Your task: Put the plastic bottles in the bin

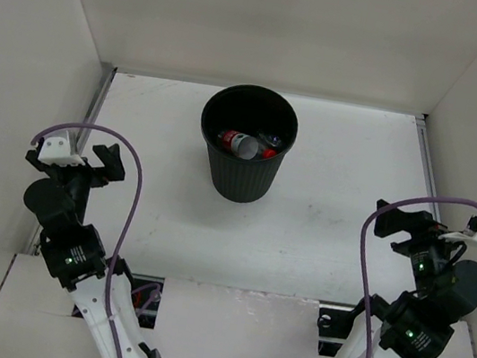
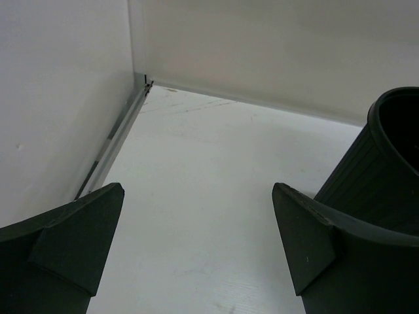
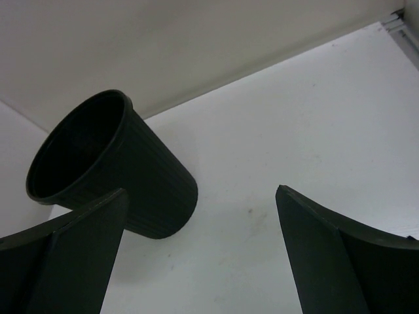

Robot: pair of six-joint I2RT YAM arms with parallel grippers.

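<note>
The round black bin (image 1: 243, 163) stands upright at the middle back of the white table. Inside it lie plastic bottles (image 1: 246, 144): red, white and clear parts show, but I cannot separate them all. My left gripper (image 1: 103, 162) hovers open at the left, well away from the bin, with nothing between its fingers. My right gripper (image 1: 395, 220) is open and empty at the right. The left wrist view has the bin (image 2: 386, 176) at its right edge, beyond the gripper (image 2: 198, 196). In the right wrist view the bin (image 3: 114, 170) sits upper left of the gripper (image 3: 200, 199).
White walls enclose the table on the left, back and right. A metal rail (image 2: 111, 150) runs along the left wall's foot, and another (image 1: 426, 168) along the right side. Purple cables loop over both arms.
</note>
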